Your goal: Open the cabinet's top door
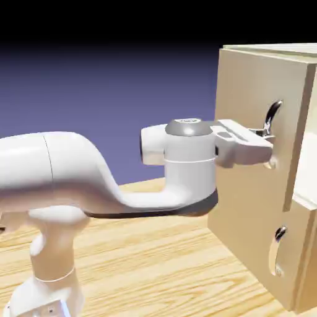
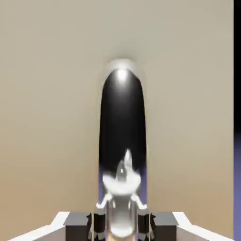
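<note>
We are viewing the cabinet (image 1: 260, 179) at the right of the exterior frame, tan and boxy on the tabletop (image 1: 155, 266). Its top door (image 1: 254, 99) is appearing barely ajar. We are gripping the long silver handle (image 2: 122, 136); the jaws (image 1: 267, 137) are clamped on it. Next we judge a steady outward pull along the hinge arc.

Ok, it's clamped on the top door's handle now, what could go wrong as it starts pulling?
1. The gripper is shut on the handle, which is curved, shiny metal, so the fingers may slide along it or slip off under load.
2. The grip sits near the middle of the handle, so a pull that doesn't follow the swing of the top door could twist the grip loose.
3. The forearm runs close to the front of the cabinet; the swinging door might meet it.
</note>
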Controlling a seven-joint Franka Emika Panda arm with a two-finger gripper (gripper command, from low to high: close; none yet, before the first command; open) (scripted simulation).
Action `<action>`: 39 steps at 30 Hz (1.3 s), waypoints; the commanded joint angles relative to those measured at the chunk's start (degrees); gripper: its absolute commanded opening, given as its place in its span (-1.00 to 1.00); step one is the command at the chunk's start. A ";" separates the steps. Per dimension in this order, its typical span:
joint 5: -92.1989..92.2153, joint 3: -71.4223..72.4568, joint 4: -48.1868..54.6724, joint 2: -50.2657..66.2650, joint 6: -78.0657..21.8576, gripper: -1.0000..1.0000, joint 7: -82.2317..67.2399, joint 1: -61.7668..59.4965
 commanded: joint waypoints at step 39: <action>81.15 78.93 -32.99 -21.07 -49.06 -1.00 -12.32 -26.47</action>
